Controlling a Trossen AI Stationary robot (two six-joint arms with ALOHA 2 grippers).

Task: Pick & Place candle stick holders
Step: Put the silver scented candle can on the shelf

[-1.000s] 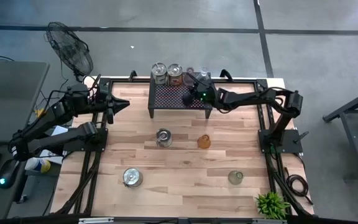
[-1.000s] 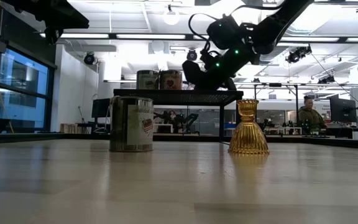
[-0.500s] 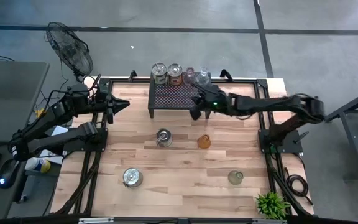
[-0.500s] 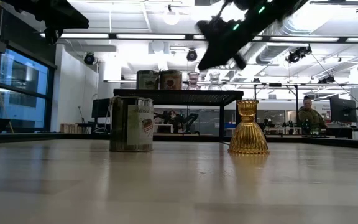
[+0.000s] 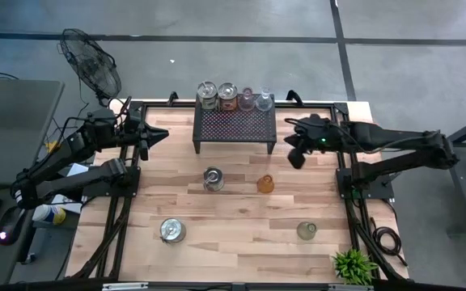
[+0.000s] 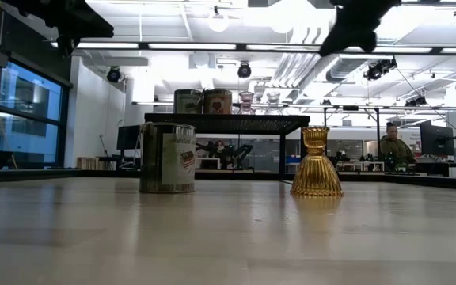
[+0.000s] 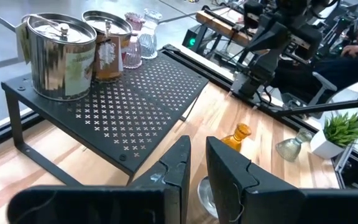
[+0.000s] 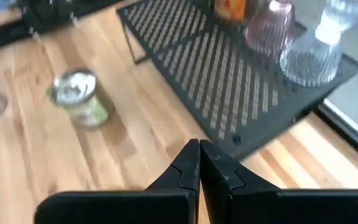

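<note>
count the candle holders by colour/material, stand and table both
Silvery metallic: 4, two on the black stand at and, two on the table at and
Pink glass: 1
Clear glass: 1
Amber glass: 1
Greenish glass: 1
Total: 8

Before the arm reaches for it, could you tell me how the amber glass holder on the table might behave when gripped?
The amber holder looks like ribbed glass, so probably fragile and slippery. Its narrow neck above a flared base suggests it stands steadily but could tip if pushed high up.
</note>
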